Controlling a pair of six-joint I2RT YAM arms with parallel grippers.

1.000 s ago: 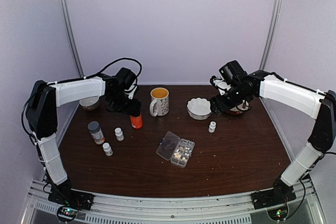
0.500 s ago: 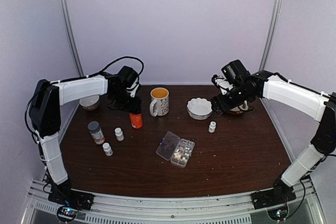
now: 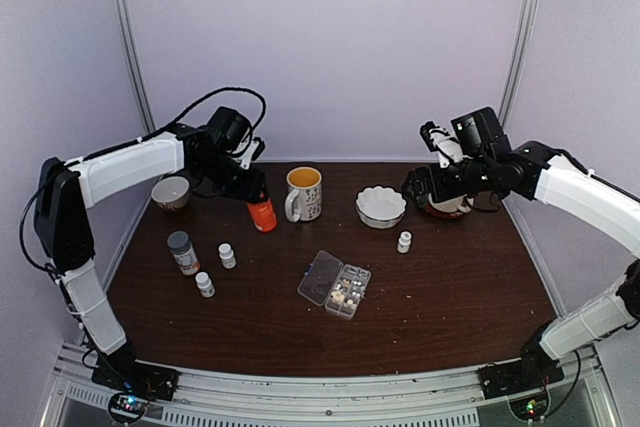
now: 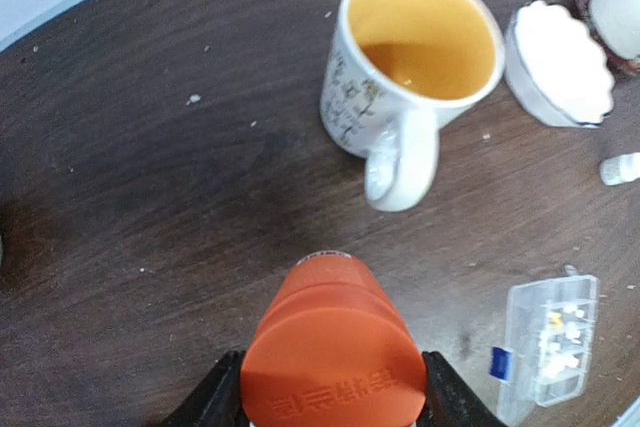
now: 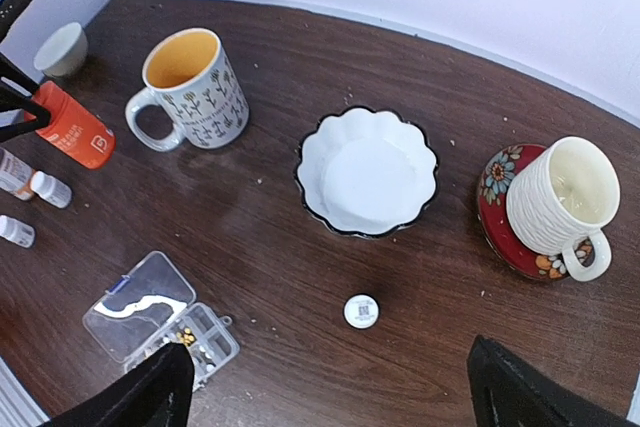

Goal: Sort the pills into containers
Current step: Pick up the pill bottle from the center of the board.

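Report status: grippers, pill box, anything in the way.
Left gripper shut on orange bottle, bottle tilted. Right gripper open, empty. Organizer box lid open, pills inside. Nothing over the box.

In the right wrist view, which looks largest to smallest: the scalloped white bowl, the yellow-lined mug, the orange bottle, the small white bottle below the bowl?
1. scalloped white bowl
2. yellow-lined mug, close behind
3. orange bottle
4. small white bottle, seen from above

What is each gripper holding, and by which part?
The left gripper clamps the orange bottle by the sides of its upper end; the right gripper is open, holding nothing.
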